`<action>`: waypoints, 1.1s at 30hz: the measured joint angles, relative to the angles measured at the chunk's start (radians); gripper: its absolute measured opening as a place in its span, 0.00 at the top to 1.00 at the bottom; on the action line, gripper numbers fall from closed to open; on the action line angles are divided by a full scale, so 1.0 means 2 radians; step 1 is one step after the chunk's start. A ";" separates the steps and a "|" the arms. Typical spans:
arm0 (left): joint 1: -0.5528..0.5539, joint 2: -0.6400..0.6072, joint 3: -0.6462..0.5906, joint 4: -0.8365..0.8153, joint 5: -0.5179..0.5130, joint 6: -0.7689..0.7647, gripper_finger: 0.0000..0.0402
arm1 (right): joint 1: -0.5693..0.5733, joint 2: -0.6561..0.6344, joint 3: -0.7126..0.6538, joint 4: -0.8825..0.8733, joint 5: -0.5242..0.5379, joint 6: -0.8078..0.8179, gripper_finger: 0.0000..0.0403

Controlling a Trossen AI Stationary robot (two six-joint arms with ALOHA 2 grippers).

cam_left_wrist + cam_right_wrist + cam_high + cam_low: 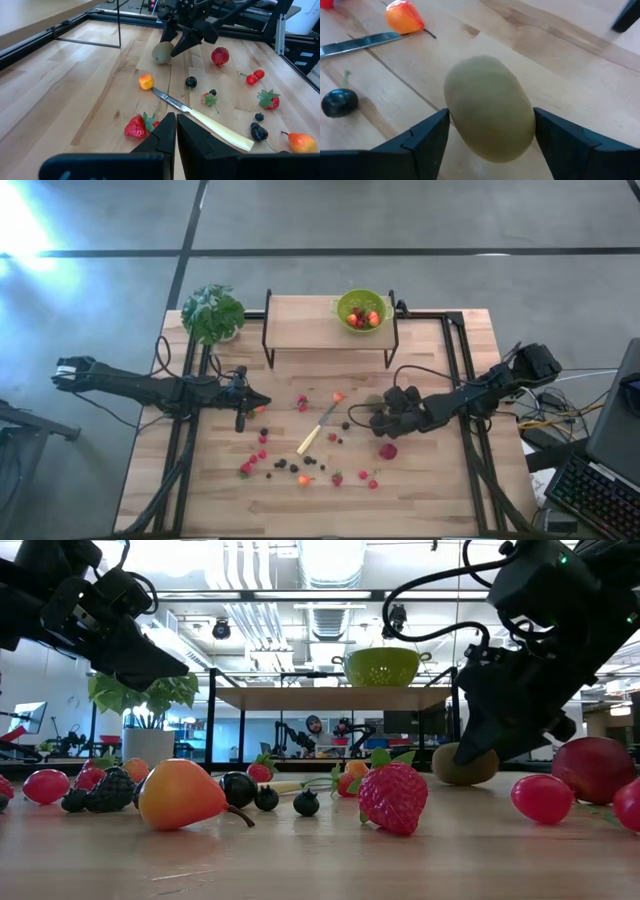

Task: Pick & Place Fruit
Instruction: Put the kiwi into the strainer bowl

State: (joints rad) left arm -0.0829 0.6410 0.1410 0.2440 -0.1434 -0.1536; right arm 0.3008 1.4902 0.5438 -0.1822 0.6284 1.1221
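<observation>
The kiwi (490, 107) is sitting on the bench (440, 490), a brown-green ball near the tip of the knife (318, 430), on the side toward my right arm. I am seeing my right hand (378, 416) down low around it. Its two dark fingers (422, 137) are standing apart, one on each side of the kiwi. They are very close to it, but I cannot tell if they are touching it yet. The kiwi is not lifted.

Many little fruits are lying all around the knife. An orange piece (146, 81) is sitting right at the knife's blade tip. A dark berry (190, 82) is lying just beside the blade. A strawberry (135, 127) is lying on the other side of the blade, near my left hand. A big dark red fruit (387, 450) is lying near the kiwi, away from the knife.

My left hand (262, 406) is hanging over the bench on the far side of the knife from the kiwi. Its fingers are pressed together and holding nothing.

A green bowl (361, 308) with some fruit in it is sitting on a raised shelf (300, 325) behind the knife. A leafy plant (212, 312) is standing beside the shelf.
</observation>
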 joint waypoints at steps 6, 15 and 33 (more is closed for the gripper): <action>0.000 0.000 0.000 0.000 0.000 0.000 0.95 | 0.000 0.000 0.000 0.004 -0.004 0.000 0.43; 0.000 0.000 0.000 0.000 0.000 0.000 0.95 | 0.000 0.000 0.000 0.006 -0.011 -0.002 0.44; 0.000 0.000 0.000 0.000 0.000 0.000 0.95 | 0.000 -0.026 0.048 0.096 -0.058 -0.183 0.44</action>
State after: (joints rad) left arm -0.0828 0.6411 0.1410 0.2436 -0.1434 -0.1535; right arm 0.3004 1.4389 0.6394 0.0092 0.5133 0.7565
